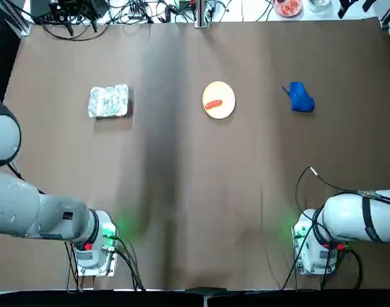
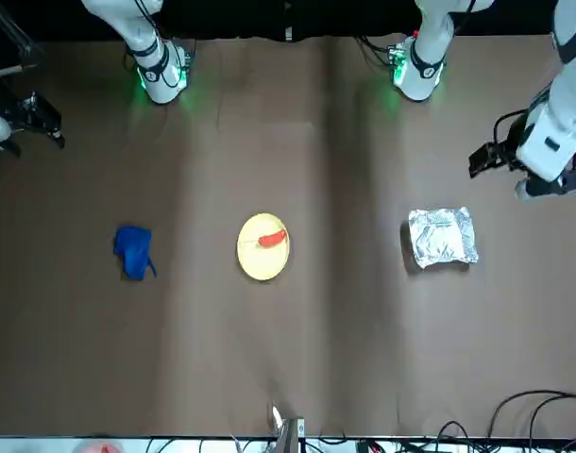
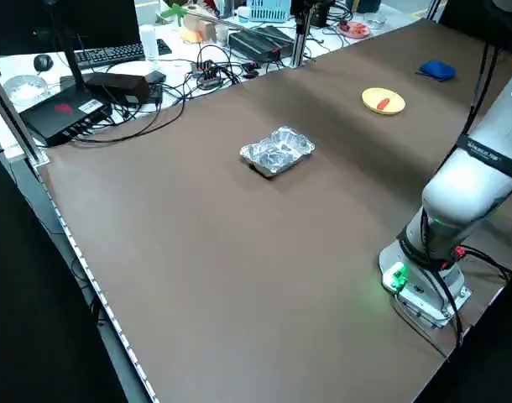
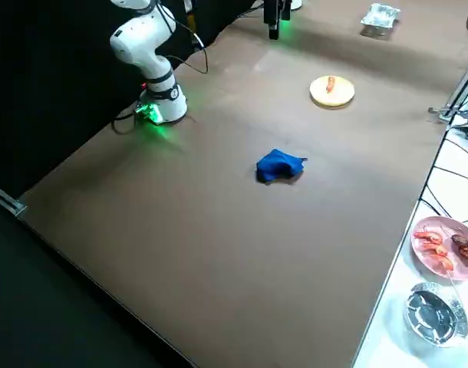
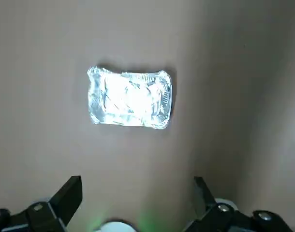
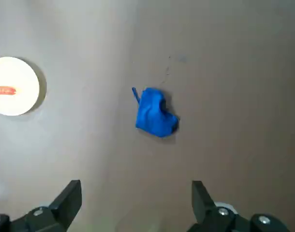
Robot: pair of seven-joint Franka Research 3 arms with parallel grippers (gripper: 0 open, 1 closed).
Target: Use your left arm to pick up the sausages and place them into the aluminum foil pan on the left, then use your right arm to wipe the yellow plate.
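The sausage [image 1: 213, 104], a small red-orange piece, lies on the round yellow plate [image 1: 224, 94] in the far middle of the table. To its left sits the creased aluminum foil pan [image 1: 109, 101], which holds nothing; the left wrist view looks down on the pan [image 5: 130, 98]. My left gripper [image 5: 137, 193] hangs open high over the near left of the table, well short of the pan. Over the near right my right gripper [image 6: 135, 193] is open too and holds nothing. It looks down on a crumpled blue cloth [image 6: 155, 118] and the plate [image 6: 17, 101].
The blue cloth [image 1: 301, 97] lies right of the plate. Cables run along the far edge [image 1: 118, 16]. Off the table's far edge a white bench carries a pink dish of food [image 4: 445, 245] and a metal bowl [image 4: 433, 314]. Both arm bases [image 1: 93, 246] [image 1: 316, 246] stand at the near edge.
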